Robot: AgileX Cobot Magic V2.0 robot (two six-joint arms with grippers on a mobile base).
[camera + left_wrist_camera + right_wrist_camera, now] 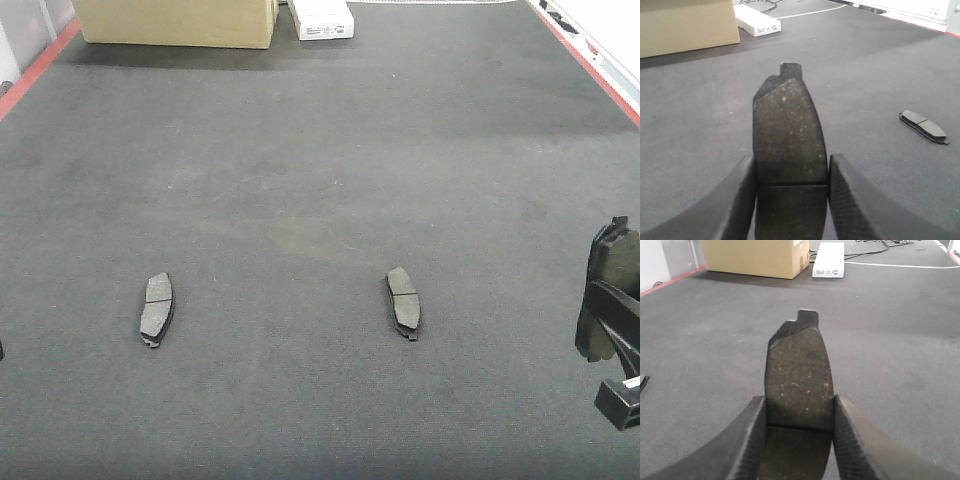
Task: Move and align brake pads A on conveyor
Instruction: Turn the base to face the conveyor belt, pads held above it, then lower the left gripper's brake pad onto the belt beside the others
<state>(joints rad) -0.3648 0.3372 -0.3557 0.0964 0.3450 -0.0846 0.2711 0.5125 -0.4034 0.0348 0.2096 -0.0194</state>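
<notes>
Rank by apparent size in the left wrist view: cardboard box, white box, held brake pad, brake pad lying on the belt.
1. held brake pad, inflated by nearness
2. cardboard box, cropped
3. white box
4. lying brake pad

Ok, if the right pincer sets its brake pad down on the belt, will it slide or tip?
Probably neither. The brake pad in the right pincer looks flat and rigid, holding its shape unsupported. The conveyor looks felt-like, so it should grip. The two pads already down lie flat.
</notes>
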